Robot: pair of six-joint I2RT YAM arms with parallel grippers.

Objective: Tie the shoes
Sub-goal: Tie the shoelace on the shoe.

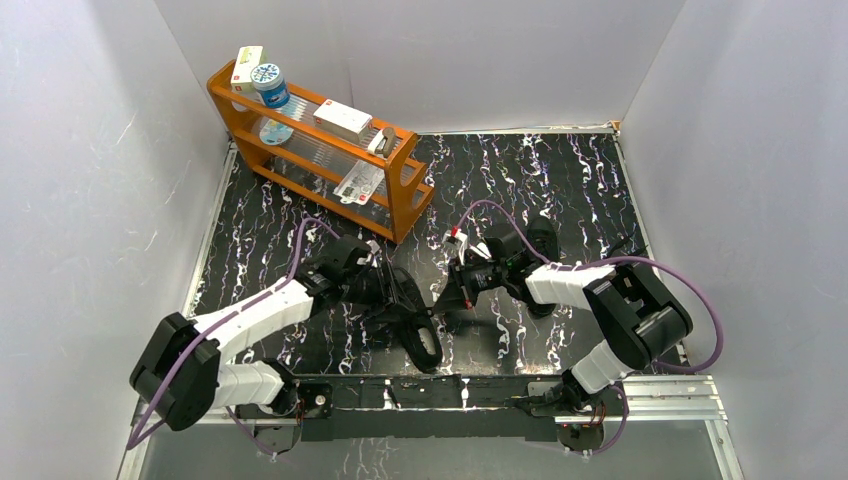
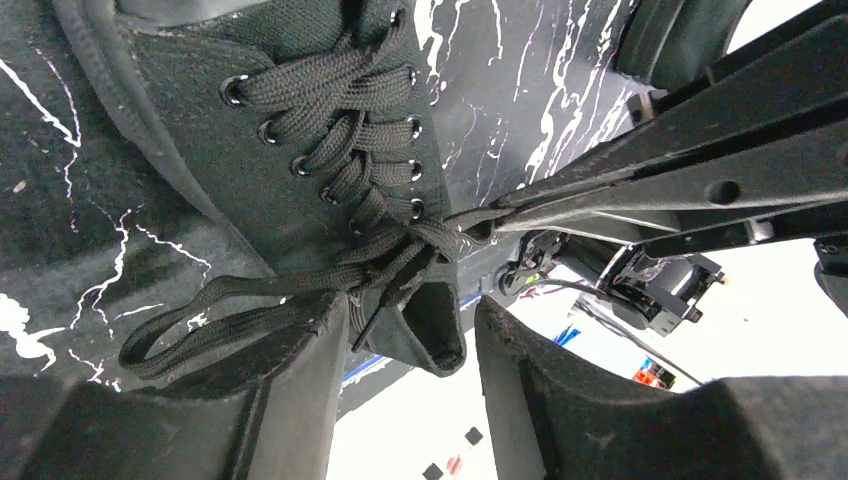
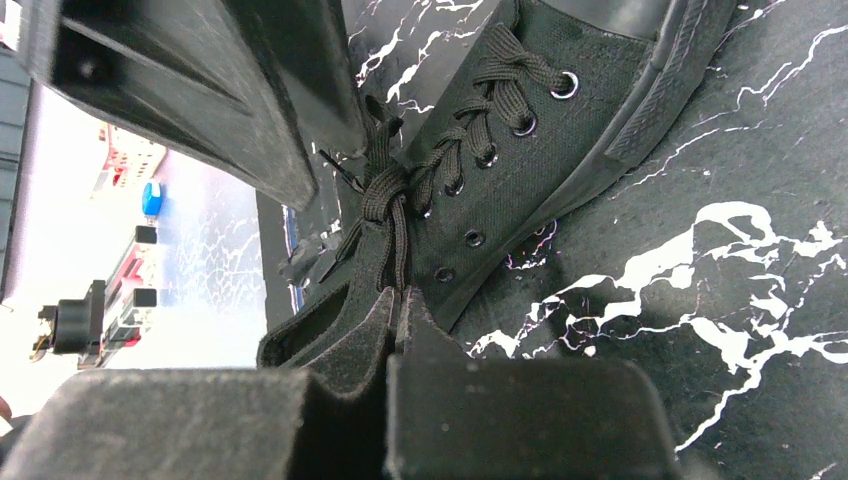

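One black shoe (image 1: 424, 338) lies near the front edge between my two grippers. Its laced top (image 2: 345, 130) fills the left wrist view and shows in the right wrist view (image 3: 520, 170). A half-made knot (image 3: 385, 195) sits at the top eyelets. My right gripper (image 3: 400, 296) is shut on a lace strand coming from that knot; it reaches in from the right in the left wrist view (image 2: 488, 222). My left gripper (image 2: 412, 312) is open, its jaws either side of the shoe's tongue (image 2: 430, 325). A lace loop (image 2: 200, 325) lies by its left finger. The second shoe (image 1: 541, 238) lies behind my right arm.
An orange wooden rack (image 1: 405, 205) with small boxes and a jar stands at the back left, close behind my left gripper (image 1: 393, 288). White walls enclose the black marbled tabletop (image 1: 560, 170). My right gripper (image 1: 452, 290) is close to the left one.
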